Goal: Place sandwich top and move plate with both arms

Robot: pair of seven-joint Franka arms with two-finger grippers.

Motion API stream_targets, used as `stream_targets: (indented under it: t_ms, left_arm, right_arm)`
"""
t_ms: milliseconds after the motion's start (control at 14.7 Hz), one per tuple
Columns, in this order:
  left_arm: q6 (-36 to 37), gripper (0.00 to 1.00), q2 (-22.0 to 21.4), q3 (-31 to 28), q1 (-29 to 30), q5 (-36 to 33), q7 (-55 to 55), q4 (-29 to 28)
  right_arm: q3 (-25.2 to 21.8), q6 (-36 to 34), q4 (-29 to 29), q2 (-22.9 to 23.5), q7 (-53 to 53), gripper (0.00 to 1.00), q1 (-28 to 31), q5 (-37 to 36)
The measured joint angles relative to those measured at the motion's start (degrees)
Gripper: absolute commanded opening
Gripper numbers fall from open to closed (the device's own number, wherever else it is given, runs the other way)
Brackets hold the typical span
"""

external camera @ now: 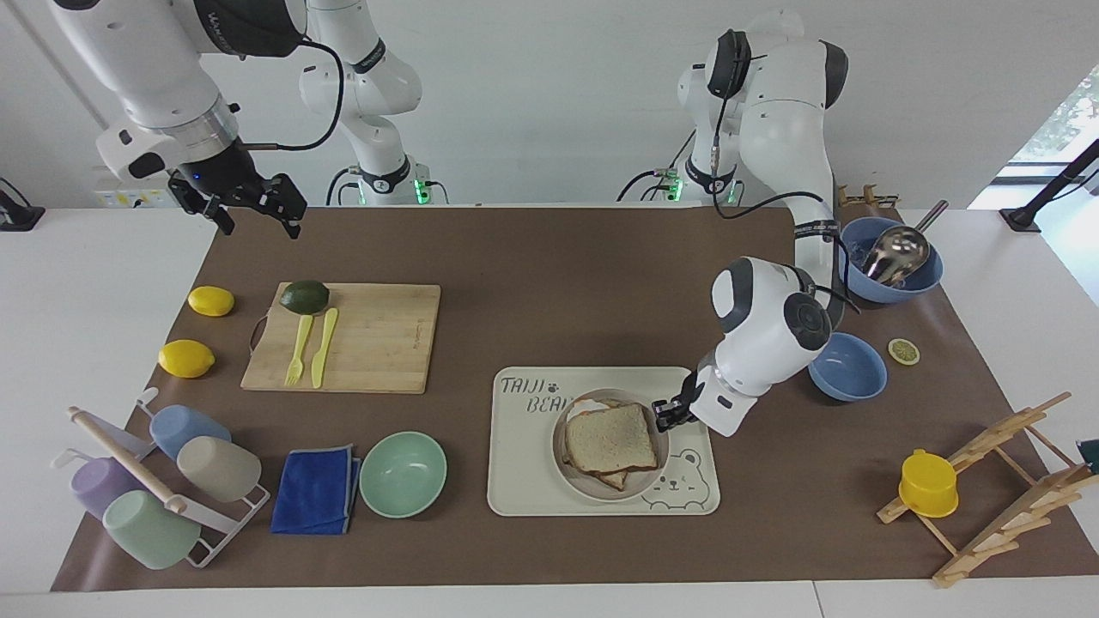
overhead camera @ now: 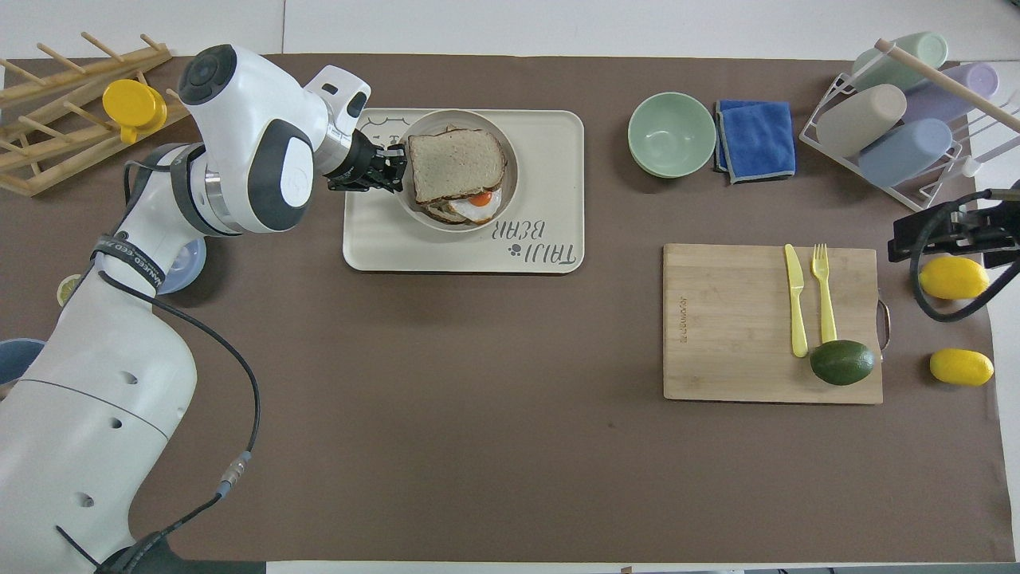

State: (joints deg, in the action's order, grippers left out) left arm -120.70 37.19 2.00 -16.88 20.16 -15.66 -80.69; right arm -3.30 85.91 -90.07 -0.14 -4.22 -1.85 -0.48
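The plate (external camera: 592, 491) stands on the cream bear tray (external camera: 532, 481), at about the tray's middle. The sandwich top (external camera: 608, 438) lies on the stack in the plate, over a browner slice and a fried egg (overhead camera: 478, 206). My left gripper (external camera: 665, 415) is at the plate's rim on the left arm's side and is shut on it. The plate (overhead camera: 510, 183), the sandwich top (overhead camera: 456, 154) and the left gripper (overhead camera: 394, 169) also show in the overhead view. My right gripper (external camera: 253, 210) waits open in the air at the right arm's end of the table.
A mint bowl (external camera: 403, 474) and a blue cloth (external camera: 316, 489) lie beside the tray. A cutting board (external camera: 378, 339) holds an avocado, fork and knife. Two lemons (external camera: 185, 358), a cup rack (external camera: 154, 485), two blue bowls (external camera: 848, 367) and a wooden rack (external camera: 1004, 481) stand around.
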Motion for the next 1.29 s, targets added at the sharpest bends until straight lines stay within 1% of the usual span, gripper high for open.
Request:
stream_targets:
  t_ms: [339,475,611,814,1018,1289]
  left_arm:
    - [0.88,1.00,-1.69,-0.35,0.31,-1.68,0.58,0.48]
    - [2.14,1.00,-3.83,-0.79,1.06,-2.12,0.62,1.00]
    - [5.96,1.00,-7.38,-3.12,1.96,-3.08,0.62,1.21]
    - [13.41,1.00,-13.75,-6.48,3.17,-8.44,1.12,1.38]
    - [19.88,1.00,-19.06,-7.23,3.42,-14.49,1.11,1.34]
    - [28.08,1.00,-25.28,-7.44,5.16,-15.58,1.11,1.33]
  right_arm:
    - [0.00,0.00,0.00,0.00,0.00,1.00,0.00,0.00]
    - [0.00,0.00,0.00,0.00,0.00,1.00,0.00,0.00]
    - [0.00,0.00,0.00,0.00,0.00,1.00,0.00,0.00]
    - [0.00,0.00,0.00,0.00,0.00,1.00,0.00,0.00]
    - [0.00,0.00,0.00,0.00,0.00,1.00,0.00,0.00]
    - [0.00,0.00,0.00,0.00,0.00,1.00,0.00,0.00]
